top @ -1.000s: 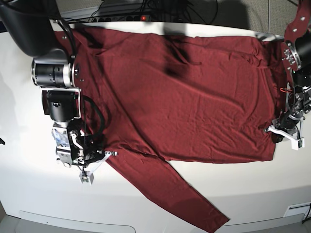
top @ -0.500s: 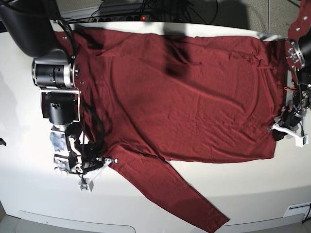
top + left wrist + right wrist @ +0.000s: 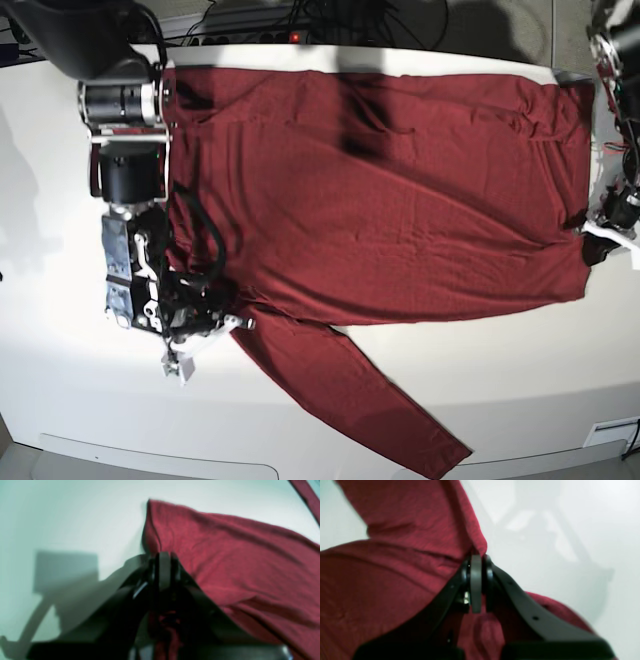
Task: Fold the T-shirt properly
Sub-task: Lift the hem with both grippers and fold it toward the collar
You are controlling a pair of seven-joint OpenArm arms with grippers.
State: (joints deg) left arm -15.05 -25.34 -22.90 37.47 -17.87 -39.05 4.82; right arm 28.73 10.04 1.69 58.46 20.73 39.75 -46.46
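Right gripper [image 3: 480,562]: black jaws closed, pinching a fold of the T-shirt [image 3: 402,562], thin wrinkly maroon knit bunched around the tips. Left gripper [image 3: 163,560]: jaws closed on the shirt's hem edge, cloth tented up to the pinch.

Base view: shirt [image 3: 380,190] lies spread flat on the white table [image 3: 520,390], plain, fine creases all over. One long sleeve trails diagonally toward the near table edge. Right gripper [image 3: 215,322] sits at the shoulder where that sleeve joins the body; left gripper [image 3: 600,232] at the opposite hem corner.

Behind the table: dark cables [image 3: 300,20], grey floor.
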